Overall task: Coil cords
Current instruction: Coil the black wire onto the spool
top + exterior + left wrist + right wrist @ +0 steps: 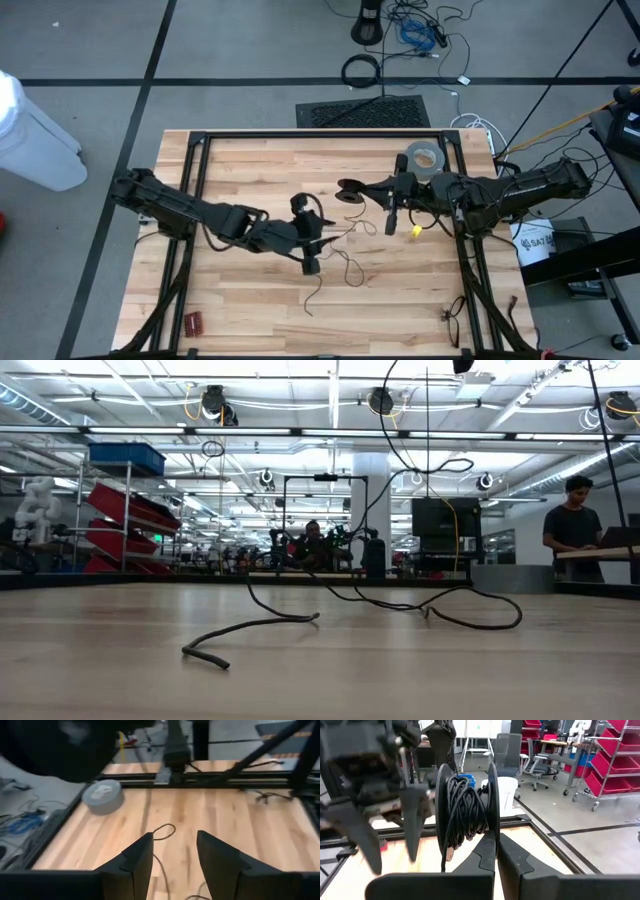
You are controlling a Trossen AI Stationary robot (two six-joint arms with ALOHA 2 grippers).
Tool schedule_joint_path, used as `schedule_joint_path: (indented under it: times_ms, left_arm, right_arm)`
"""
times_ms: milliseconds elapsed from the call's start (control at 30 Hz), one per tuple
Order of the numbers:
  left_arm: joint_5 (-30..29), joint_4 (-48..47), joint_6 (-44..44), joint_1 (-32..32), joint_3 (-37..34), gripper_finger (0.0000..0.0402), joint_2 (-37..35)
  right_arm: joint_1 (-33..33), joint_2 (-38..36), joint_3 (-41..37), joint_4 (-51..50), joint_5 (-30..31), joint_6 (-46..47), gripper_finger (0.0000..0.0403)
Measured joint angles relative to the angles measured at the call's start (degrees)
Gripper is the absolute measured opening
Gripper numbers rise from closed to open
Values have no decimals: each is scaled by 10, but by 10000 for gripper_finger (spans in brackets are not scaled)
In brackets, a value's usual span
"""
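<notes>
A black spool (465,805) with black cord wound on it hangs above the middle of the table, with my right gripper (497,852) shut on it; in the high view the spool (350,190) shows left of the right gripper (372,188). From it a thin black cord (345,262) trails loose over the wood; its free end (205,655) lies on the table. A loop of the cord (163,831) lies ahead of my left gripper (172,857), which is open above the table. In the high view the left gripper (322,240) is just near-left of the spool. My right gripper pinches the rim of one spool flange (492,832) between its two fingers, coming level from the table's right side. The spool is lifted clear of the table and stands on edge, its axle level, with wound cord hanging between the flanges.
A grey tape roll (424,158) lies at the far right of the table. A small yellow piece (415,231), a small red thing (193,322) and a dark cable bundle (452,315) lie on the wood. Black frame rails (320,134) border the table.
</notes>
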Motion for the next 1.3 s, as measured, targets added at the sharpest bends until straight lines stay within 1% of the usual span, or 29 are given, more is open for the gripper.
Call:
schedule_joint_path:
  times_ms: [100, 200, 333, 600, 633, 733, 800, 967, 1100, 1300]
  left_arm:
    - [7, 4, 17, 2, -11, 160, 4]
    - [12, 55, 30, 12, -38, 160, 9]
    - [49, 196, 57, 22, -85, 160, 8]
    - [42, 392, 105, 40, -165, 160, 8]
    - [50, 418, 106, 43, -177, 160, 8]
    - [104, 485, 106, 54, -210, 160, 8]
    - [131, 520, 106, 61, -228, 160, 8]
    - [149, 533, 106, 75, -235, 160, 16]
    - [180, 540, 105, 92, -235, 160, 31]
    - [219, 584, 98, 105, -232, 160, 62]
  right_arm:
    - [0, 0, 0, 8, -12, 1, 0]
    - [0, -3, 0, 5, -17, 8, 0]
    - [2, -15, 0, 7, -29, 11, 0]
    - [16, -47, 0, -12, -31, 4, 0]
    - [17, -50, 0, -13, -31, 3, 0]
    - [19, -57, 0, -12, -31, -3, 0]
    - [19, -58, 0, -12, -41, -3, 0]
    - [19, -58, 0, -11, -44, -6, 0]
    - [19, -58, 0, -9, -44, -7, 0]
    - [19, -57, 0, -7, -43, -7, 0]
